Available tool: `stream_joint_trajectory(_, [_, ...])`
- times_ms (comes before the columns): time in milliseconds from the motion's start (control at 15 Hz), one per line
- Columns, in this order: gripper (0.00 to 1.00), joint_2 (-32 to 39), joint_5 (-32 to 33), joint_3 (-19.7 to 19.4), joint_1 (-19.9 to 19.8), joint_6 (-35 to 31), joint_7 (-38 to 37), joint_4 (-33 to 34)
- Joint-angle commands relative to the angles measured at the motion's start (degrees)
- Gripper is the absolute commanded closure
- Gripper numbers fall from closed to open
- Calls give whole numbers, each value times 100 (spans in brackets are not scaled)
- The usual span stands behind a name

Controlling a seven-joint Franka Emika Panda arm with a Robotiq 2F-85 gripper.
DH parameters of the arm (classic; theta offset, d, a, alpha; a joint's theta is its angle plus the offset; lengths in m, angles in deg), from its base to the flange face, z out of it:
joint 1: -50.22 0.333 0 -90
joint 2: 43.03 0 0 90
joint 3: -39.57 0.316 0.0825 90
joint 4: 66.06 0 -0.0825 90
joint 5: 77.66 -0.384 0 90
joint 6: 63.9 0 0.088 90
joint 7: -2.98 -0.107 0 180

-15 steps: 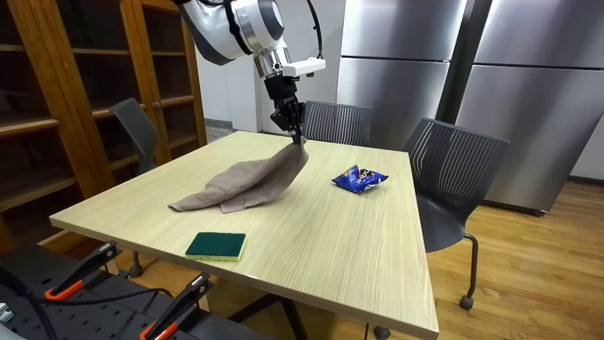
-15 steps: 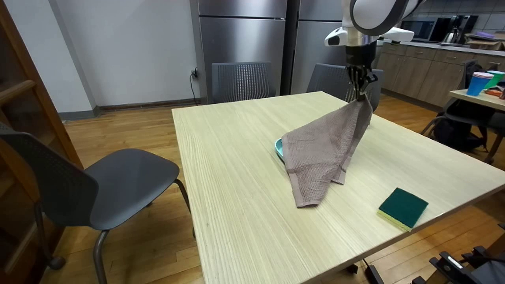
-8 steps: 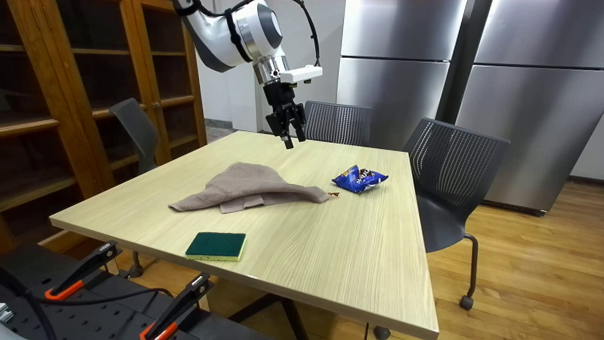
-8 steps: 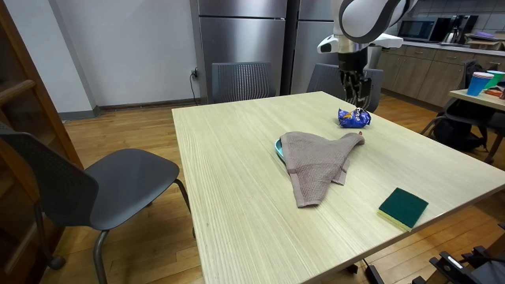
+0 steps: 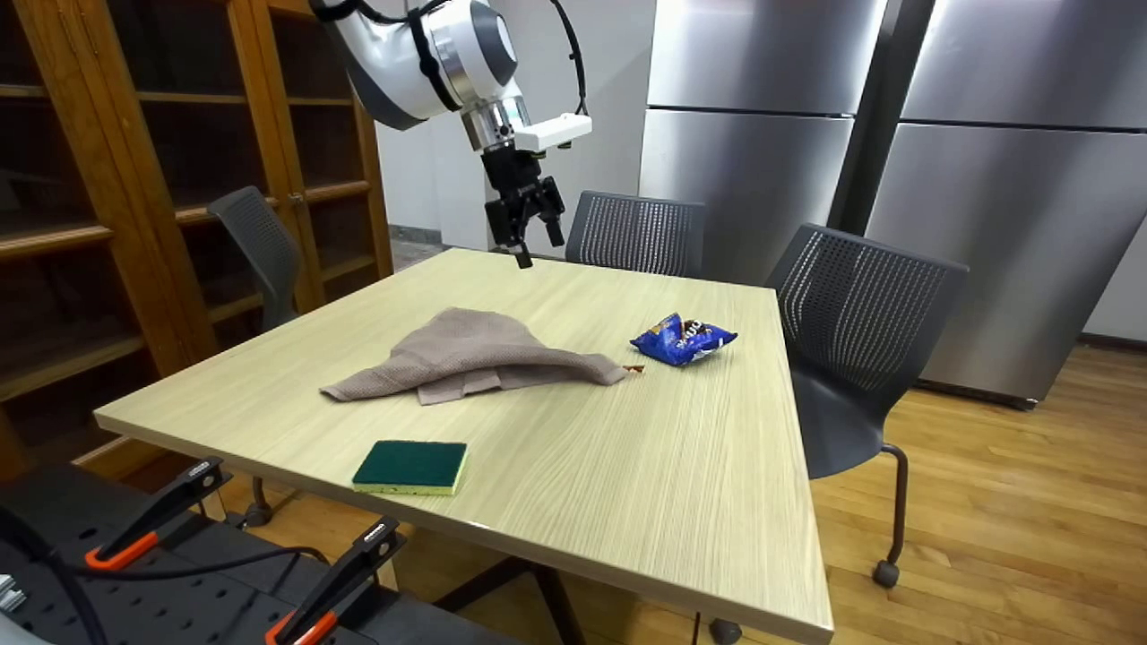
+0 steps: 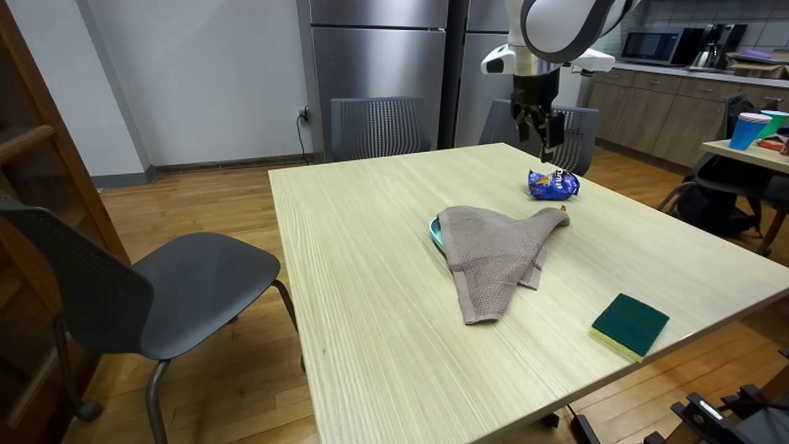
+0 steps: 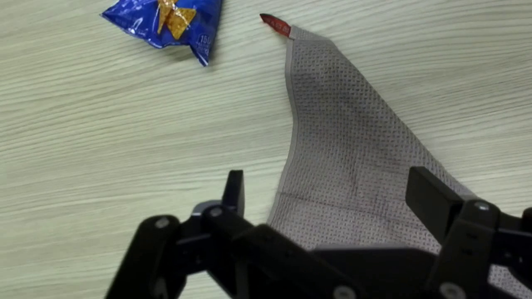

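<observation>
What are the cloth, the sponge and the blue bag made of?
The cloth looks like matte woven fabric, maybe cotton: its bumpy weave shows.
The sponge seems to be foam with a dull scrubbing layer: yellow side, green top.
The bag looks like thin, glossy plastic or foil: it's crinkled, with bright shiny spots.

The towel is rough, textured cloth, the packet glossy plastic, the tabletop matt and wood-grained.

"150" on the blue bag
</observation>
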Motion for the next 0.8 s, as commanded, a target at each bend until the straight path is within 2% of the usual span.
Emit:
stream_joint_trajectory(0, [0,-536,282,58,107,-506,-434,-641])
stream_joint_trajectory(400, [0,-1152,-262,201,-53,-1923,-1293,-1761])
stream_joint_trajectory(733, [0,-1545,-216,114,-52,-2599,-1880,-2570])
